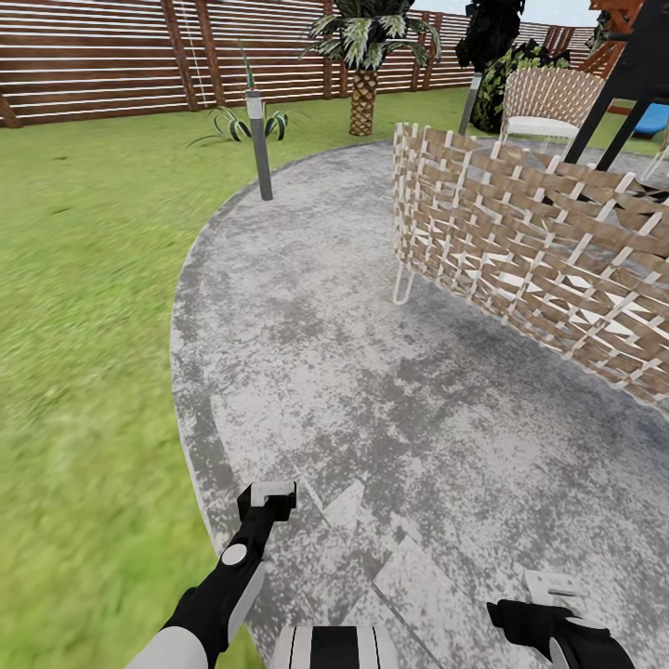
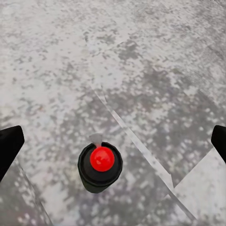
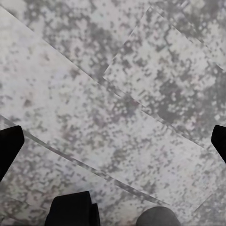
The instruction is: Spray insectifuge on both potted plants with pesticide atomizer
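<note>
Your left gripper [image 2: 113, 141] looks straight down at the patio [image 1: 372, 372], fingers [image 2: 9, 143] spread wide at the two edges of the wrist view. Between them, low in that view, sits the pesticide atomizer [image 2: 100, 167] — dark round body seen from above, red dot in the middle, a small pale piece of the trigger head poking out beside it. It appears to stand upright on the grey paving, untouched; neither finger reaches it. From the head camera the left gripper [image 1: 269, 497] hangs near the patio's lawn-side edge, and the bottle itself cannot be made out there. The wide spread and top-down line suggest you are set up for a descent onto the bottle, and it already lies roughly centred between the fingers, only slightly left of the middle of the gap. Your right gripper [image 3: 113, 141] is likewise open over bare paving with nothing in it, parked low at the near right [image 1: 553, 595] — probably kept clear so the left can work. Beyond, a woven chair [image 1: 520, 251], a grey lamp post [image 1: 259, 144] and a spiky green plant [image 1: 243, 121] by the fence [image 1: 93, 56]; whether that plant is potted is too small to tell.
</note>
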